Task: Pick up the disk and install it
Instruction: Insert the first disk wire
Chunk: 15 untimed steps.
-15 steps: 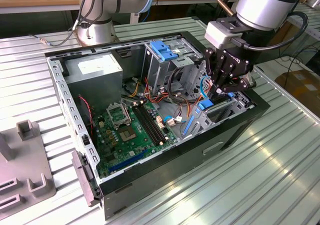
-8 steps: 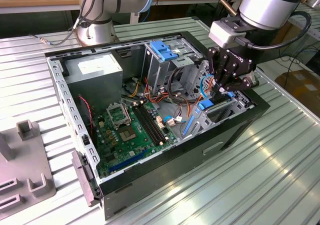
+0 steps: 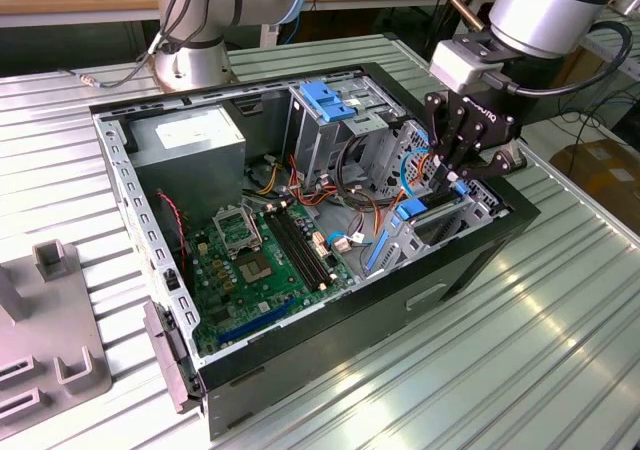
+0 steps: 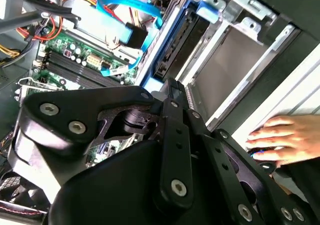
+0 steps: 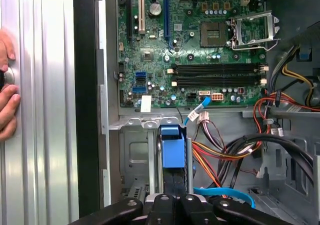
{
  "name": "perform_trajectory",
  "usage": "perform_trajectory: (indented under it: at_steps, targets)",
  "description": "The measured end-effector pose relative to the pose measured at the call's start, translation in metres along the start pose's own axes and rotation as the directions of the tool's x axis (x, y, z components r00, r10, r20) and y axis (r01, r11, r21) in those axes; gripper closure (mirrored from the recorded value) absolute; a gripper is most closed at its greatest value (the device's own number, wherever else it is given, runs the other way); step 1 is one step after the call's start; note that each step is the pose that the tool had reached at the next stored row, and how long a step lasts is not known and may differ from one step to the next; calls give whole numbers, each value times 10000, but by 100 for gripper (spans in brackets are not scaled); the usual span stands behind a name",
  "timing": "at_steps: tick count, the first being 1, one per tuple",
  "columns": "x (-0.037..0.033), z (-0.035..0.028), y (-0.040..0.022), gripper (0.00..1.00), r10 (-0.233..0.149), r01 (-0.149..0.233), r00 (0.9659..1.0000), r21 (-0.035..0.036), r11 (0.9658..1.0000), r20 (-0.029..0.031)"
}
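Ribbed silver desk (image 3: 520, 350) fills the exterior view, with workbenches and a cardboard box behind it. An open computer case (image 3: 330, 340) lies flat on the desk, and a grey fixture (image 3: 60, 330) sits off to the exterior view's left. A green motherboard (image 3: 270, 260) covers the case floor, with the grey power-supply box (image 3: 190, 140) in the far corner. The arm (image 3: 550, 10) comes in from the upper right with its wrist bent down. It reaches into the drive cage on the exterior view's right side of the case. The jaws are drawn close together on the upper edge of the disk (image 3: 413, 210). The disk stands on edge inside that cage, its blue end toward the motherboard.

Over to the second wrist view: the black linkage looms large up front. Beyond it the disk (image 4: 172, 45) sits in its metal slot, with a blue rail along its side. A flat blue cable (image 4: 125, 15) loops just above it. A person's hand (image 4: 287, 137) rests on the desk outside the case wall.

The first wrist view looks straight down on the disk (image 5: 173, 150). It runs from the jaws to its blue end by the motherboard's edge, with orange and black wires beside it. That hand (image 5: 7, 90) is on the ribbed desk, well apart from the disk.
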<state>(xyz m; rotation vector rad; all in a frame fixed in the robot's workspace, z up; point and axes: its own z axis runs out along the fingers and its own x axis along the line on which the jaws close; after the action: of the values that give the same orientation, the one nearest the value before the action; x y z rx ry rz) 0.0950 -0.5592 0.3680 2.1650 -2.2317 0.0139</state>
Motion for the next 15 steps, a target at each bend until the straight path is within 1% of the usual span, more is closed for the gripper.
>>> perform_trajectory:
  at_steps: [1, 3, 5, 8, 10, 13, 15]
  targets:
    - [0, 0, 0, 90, -109, 109, 9999, 9, 9999, -2]
    - [2, -10, -1, 90, -470, 470, 9989, 26, 9989, -6]
    - [2, -24, -12, 90, -528, 528, 9986, 35, 9986, -6]
    - [-3, -55, -68, 90, -530, 530, 9986, 35, 9986, -34]
    - [-10, -60, -109, 90, -530, 530, 9986, 36, 9986, -31]
    - [-42, -64, -185, 90, -529, 529, 9986, 36, 9986, -33]
    - [-97, -68, -295, 90, -530, 530, 9986, 35, 9986, -33]
